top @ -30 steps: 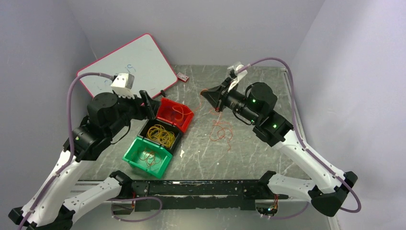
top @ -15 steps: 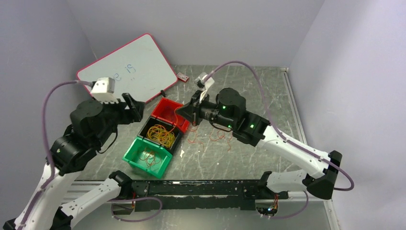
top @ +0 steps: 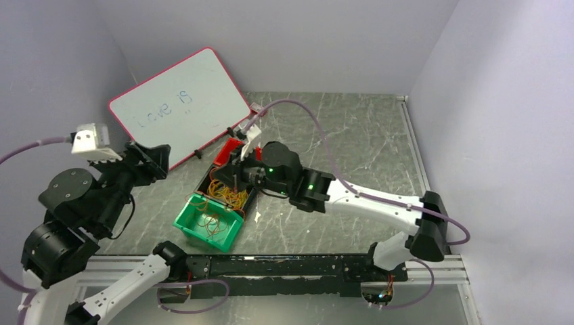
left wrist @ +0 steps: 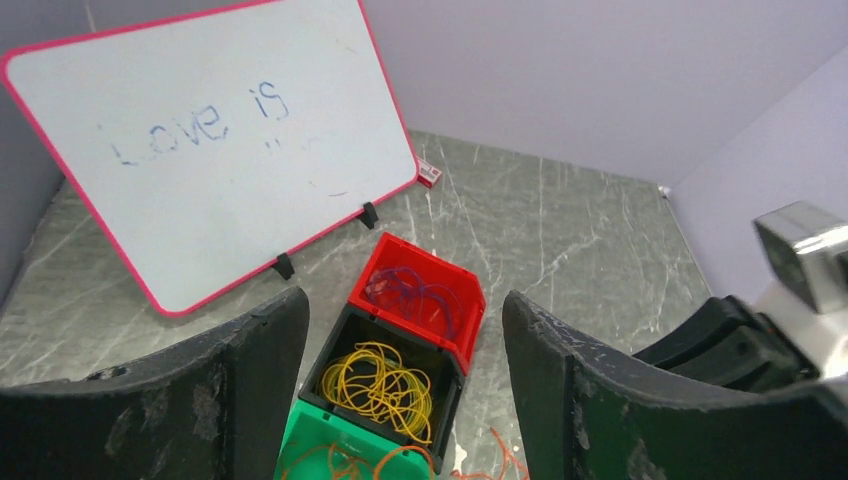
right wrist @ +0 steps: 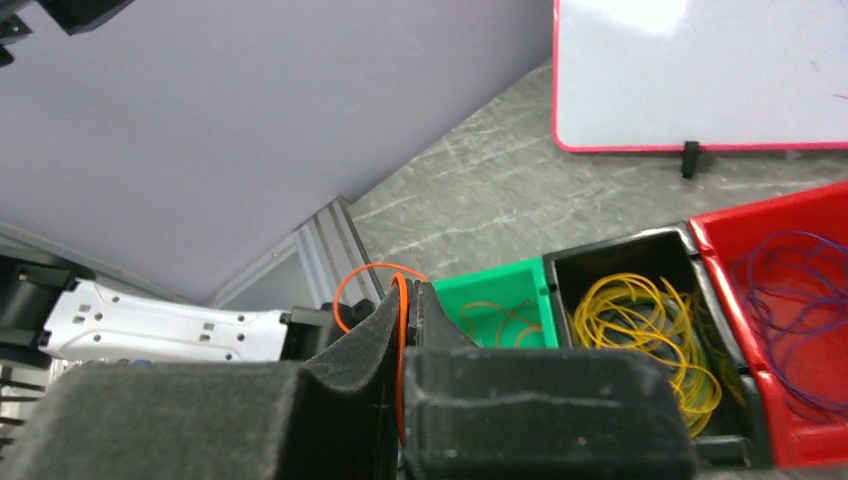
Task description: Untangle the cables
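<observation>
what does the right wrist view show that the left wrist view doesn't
Only the right wrist view shows an orange cable loop pinched in the shut right hand. Only the left wrist view shows the open, empty left hand and the writing "Love is" on the whiteboard. Both show the red bin with purple cable loops, the black bin with yellow cable loops, and the green bin.

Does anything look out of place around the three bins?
Yes. A few orange loops hang from the right hand over the green and black bins, outside every bin. The others are sorted by colour: yellow loops in the black bin, purple loops in the red bin.
</observation>
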